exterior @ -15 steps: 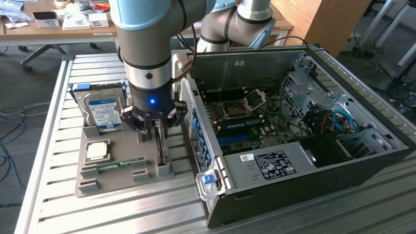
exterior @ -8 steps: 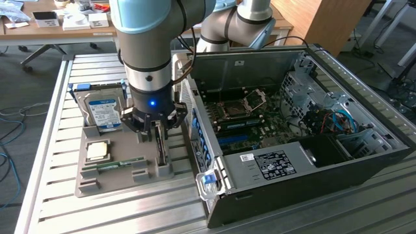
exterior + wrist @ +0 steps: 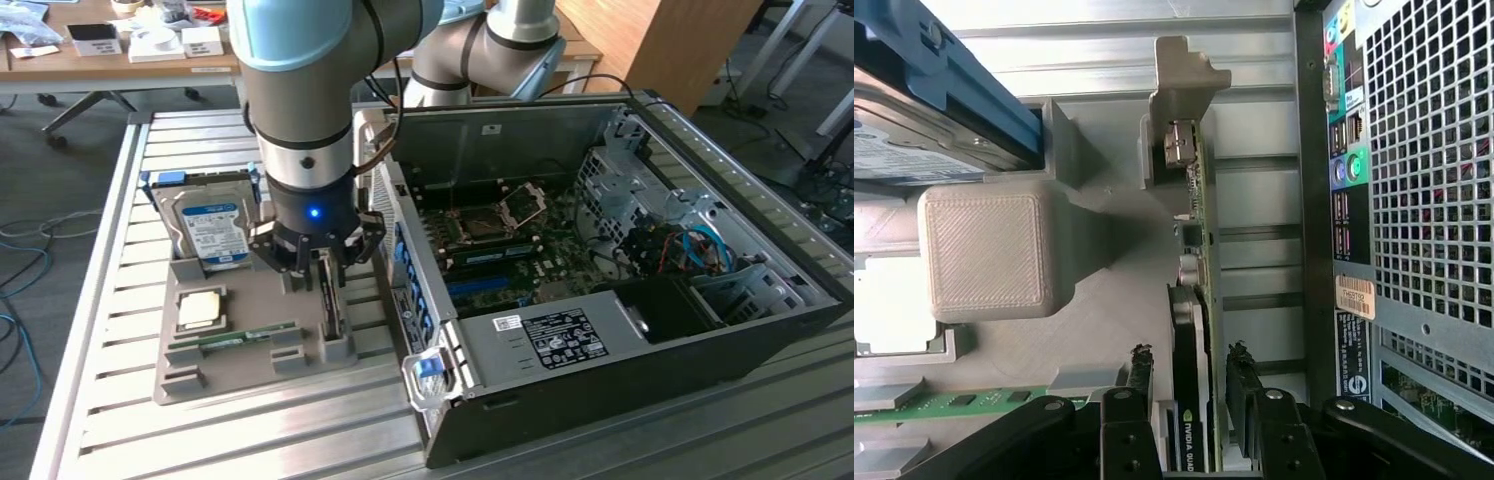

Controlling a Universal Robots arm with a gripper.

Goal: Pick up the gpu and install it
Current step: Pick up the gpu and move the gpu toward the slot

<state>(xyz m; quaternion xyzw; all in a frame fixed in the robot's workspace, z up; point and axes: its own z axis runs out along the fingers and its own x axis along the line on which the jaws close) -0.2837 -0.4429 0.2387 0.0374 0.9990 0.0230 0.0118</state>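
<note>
End effector (image 3: 320, 268) open, fingers (image 3: 1141, 372) on either side of the upright gpu (image 3: 1192, 310) — clear of it — in the grey holder (image 3: 247, 365) beside the case (image 3: 641, 300).

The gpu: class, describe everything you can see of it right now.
The gpu is a thin flat card standing on edge in the grey holder tray, beside the open computer case. Edge-on it shows a green circuit board, a black face with a printed logo and a silver metal bracket at one end. The open claw straddles it, one finger on each side, slim gaps showing.
</note>
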